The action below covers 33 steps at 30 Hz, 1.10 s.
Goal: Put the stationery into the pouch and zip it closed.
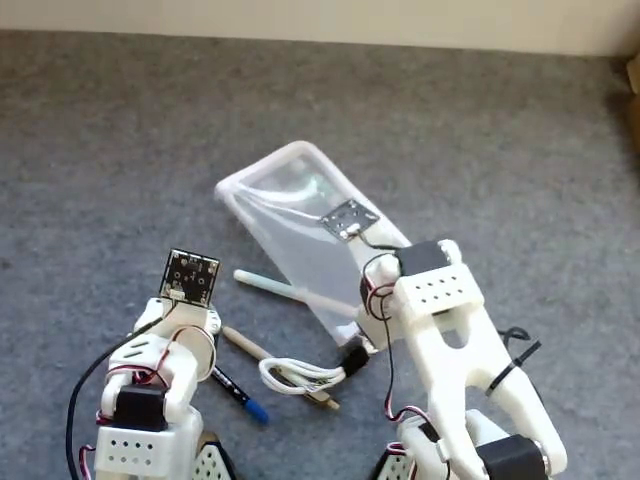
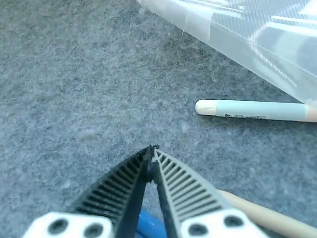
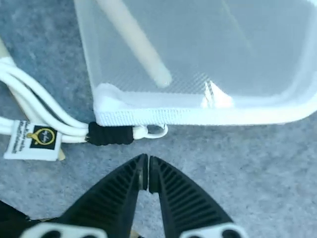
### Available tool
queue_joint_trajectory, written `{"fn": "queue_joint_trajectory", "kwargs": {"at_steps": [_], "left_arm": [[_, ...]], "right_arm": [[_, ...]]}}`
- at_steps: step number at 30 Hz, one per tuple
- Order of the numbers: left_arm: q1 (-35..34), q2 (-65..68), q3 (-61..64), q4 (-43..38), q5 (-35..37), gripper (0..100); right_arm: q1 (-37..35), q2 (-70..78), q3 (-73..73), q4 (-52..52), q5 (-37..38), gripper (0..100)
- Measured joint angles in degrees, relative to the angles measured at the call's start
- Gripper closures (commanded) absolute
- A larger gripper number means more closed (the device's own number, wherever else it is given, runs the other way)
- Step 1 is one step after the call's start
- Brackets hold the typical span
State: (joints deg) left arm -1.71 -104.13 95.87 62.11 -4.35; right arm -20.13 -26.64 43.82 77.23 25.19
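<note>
The task seems to be at its beginning. The pouch lies flat on the carpet and the stationery is outside it. A light pen lies just beside the pouch's long edge, with one end touching it or going under it; I cannot tell which. Farther from the pouch lie a wooden pencil and a blue pen; a white cable lies right against its corner.

The left claw is clenched on nothing, near the light pen's cap. The right claw is also clenched and empty, just beside the pouch's short end, where the zipper pull sits at the corner.

I judge that the next move needs one claw to spread its jaws and take either the pull or the light pen. Whether the pouch's mouth is open, I cannot see.
</note>
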Motion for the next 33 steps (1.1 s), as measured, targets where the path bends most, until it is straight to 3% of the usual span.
{"fn": "queue_joint_trajectory", "kwargs": {"at_steps": [5,17,26,33], "left_arm": [[0.0,0.0,0.0,0.0,0.0,99],[0.0,0.0,0.0,0.0,0.0,99],[0.0,0.0,0.0,0.0,0.0,99],[0.0,0.0,0.0,0.0,0.0,99]], "right_arm": [[-0.18,0.0,-1.23,1.32,-5.89,99.5],[-2.99,0.0,-1.23,1.49,-34.11,99.5],[-3.16,0.0,-1.23,1.49,-46.24,98.8],[-9.32,0.09,-1.23,1.49,-52.31,80.9]]}}
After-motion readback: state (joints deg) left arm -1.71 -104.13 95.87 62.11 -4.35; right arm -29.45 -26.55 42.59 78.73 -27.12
